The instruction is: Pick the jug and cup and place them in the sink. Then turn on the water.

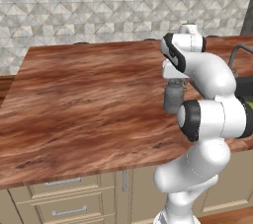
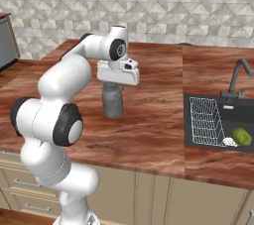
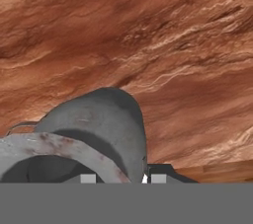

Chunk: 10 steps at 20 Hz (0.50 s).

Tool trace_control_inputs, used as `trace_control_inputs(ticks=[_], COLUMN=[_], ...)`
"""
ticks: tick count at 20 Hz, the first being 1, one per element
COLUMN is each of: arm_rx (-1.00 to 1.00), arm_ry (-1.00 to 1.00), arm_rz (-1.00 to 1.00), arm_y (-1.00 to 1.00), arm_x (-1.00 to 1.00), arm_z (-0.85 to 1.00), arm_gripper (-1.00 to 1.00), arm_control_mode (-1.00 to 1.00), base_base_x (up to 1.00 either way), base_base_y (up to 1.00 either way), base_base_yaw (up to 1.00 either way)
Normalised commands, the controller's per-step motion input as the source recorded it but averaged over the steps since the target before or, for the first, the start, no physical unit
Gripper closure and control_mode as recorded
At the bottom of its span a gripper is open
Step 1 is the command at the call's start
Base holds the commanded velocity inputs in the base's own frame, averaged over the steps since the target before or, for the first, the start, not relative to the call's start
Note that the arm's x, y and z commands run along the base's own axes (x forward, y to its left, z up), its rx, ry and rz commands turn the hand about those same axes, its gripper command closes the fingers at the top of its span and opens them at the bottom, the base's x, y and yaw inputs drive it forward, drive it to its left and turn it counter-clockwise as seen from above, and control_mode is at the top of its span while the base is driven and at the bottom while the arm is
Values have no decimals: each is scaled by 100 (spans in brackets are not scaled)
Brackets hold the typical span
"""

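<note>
The grey metallic jug is upright on the wooden counter, left of the sink. My gripper comes down on it from above, shut on its rim. In the left base view the jug hangs under the gripper, partly behind my arm. The hand view has the jug close up, with the gripper at its rusty rim. I cannot tell whether its base touches the counter. The cup is hidden. No water runs from the dark faucet.
A white wire rack and a round yellow-green fruit lie in the sink. The wooden counter stretches wide to the left of the jug. A tiled wall backs it, and drawers sit below its front edge.
</note>
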Motion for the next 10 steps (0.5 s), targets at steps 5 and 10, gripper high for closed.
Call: trace_control_inputs(ticks=[5, 10], arm_rx=[0, 0], arm_ry=[0, 0], arm_rz=[-6, -6], arm_y=[0, -2], arm_x=[0, -12], arm_z=[0, 4], arm_gripper=[100, 100], arm_control_mode=[-100, -100], base_base_x=[0, 0], base_base_y=[0, 0], base_base_yaw=[0, 0])
